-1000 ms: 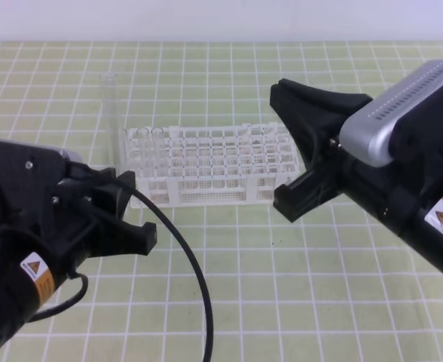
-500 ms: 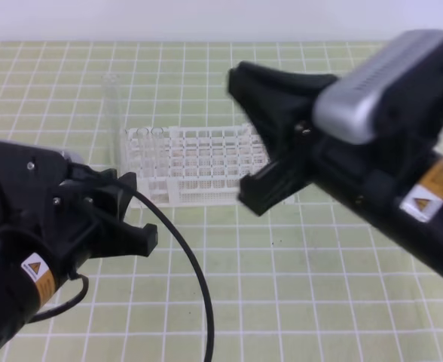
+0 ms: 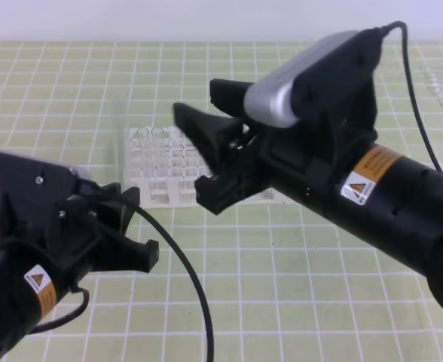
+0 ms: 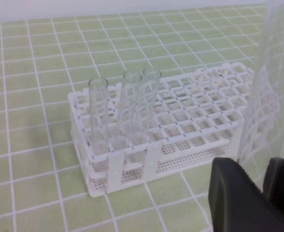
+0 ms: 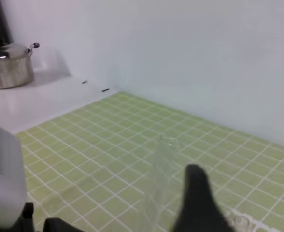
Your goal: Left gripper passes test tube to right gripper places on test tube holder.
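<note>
- The left gripper (image 3: 131, 226) holds the tube (image 4: 270, 82) upright; its two black fingers (image 4: 238, 198) are clamped on the lower part of the tube, one on each side.
- In the high view the tube is very faint; only its thin glass line rises above the left fingers.
- The right gripper (image 3: 206, 154) has its fingers (image 3: 199, 124) wide apart, pointing to the left, just beside the tube but not touching it.
- In the right wrist view the tube (image 5: 163, 169) stands a little left of the one dark finger (image 5: 195, 198) that shows.
- The rack (image 4: 190, 121) lies on the green grid mat (image 3: 282, 302), behind the left fingers and partly hidden under the right fingers.
- Three empty tubes (image 4: 125, 113) stand in the holes at its left end.
- Each arm has an orange sticker (image 3: 361, 183) with a black warning triangle; the writing is too small to read.
- A steel pot (image 5: 9, 65) stands far on a white counter.
</note>
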{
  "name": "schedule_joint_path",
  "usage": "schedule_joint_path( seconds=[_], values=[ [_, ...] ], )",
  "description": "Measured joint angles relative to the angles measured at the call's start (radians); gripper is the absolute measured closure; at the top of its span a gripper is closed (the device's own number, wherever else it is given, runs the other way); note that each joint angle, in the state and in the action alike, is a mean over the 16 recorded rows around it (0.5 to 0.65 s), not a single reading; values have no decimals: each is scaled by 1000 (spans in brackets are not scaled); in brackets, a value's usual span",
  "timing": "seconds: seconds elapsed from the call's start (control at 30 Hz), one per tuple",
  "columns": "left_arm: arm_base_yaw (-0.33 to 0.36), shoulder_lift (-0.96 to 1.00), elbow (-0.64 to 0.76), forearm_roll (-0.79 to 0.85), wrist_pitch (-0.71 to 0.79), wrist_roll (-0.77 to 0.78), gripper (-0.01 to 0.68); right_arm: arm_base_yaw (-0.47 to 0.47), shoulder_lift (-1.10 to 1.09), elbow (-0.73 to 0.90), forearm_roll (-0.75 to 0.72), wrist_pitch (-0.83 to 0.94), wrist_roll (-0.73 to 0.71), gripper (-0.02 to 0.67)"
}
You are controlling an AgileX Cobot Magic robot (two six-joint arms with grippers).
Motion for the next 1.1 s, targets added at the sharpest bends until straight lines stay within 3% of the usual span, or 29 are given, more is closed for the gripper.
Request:
schedule_joint_path(
  seconds=[0.2,0.33,1.1],
  values=[
    [-1,1,0,-8,-19,15,630,0,36,-34,2,15,55,211],
    [-1,0,0,1,-22,26,649,1,61,-47,-4,7,102,166],
    [-1,-33,23,6,65,-11,656,31,150,-92,-182,-64,334,165]
  ],
)
